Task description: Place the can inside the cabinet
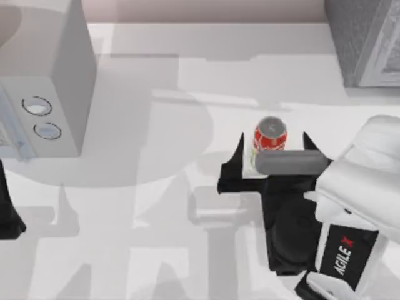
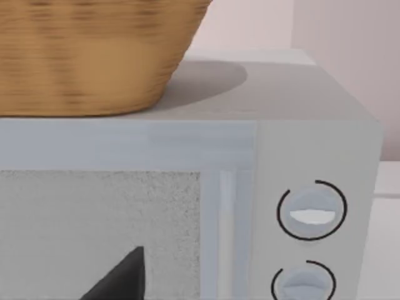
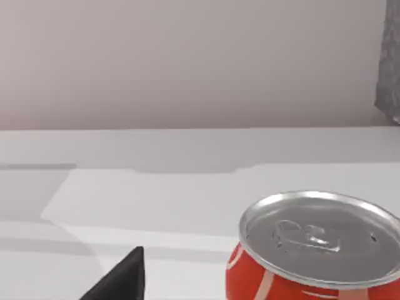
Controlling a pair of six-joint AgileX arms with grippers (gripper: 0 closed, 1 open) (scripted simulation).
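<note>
**Q:** Where is the can, and where does it stand relative to the cabinet?

**A:** In the top view the can (image 1: pixel 270 136) stands upright on the white table (image 1: pixel 156 206), right of centre. Its silver top faces up, with the red body below it. The cabinet (image 1: pixel 353 37), a dark grey speckled box with a paler framed door panel, occupies the far right corner, well apart from the can. The can is outside it.

**Q:** What is my right arm doing?

**A:** My right gripper (image 1: pixel 273 153) is at the can. Its two dark fingers are spread wide, one on either side of the can, with clear gaps between them and it, so the pincer is open and holds nothing. The right wrist view shows the can's silver top close up and one dark fingertip (image 3: pixel 122 278) off to the side, apart from the can.

**Q:** And the left arm?

**A:** It is parked at the table's left edge (image 1: pixel 7 212). I cannot tell whether its pincer is open or closed. Its wrist view faces a light-grey box with two round dials (image 2: pixel 311 212) and a wicker basket (image 2: pixel 94 56) resting on top of that box.
</note>
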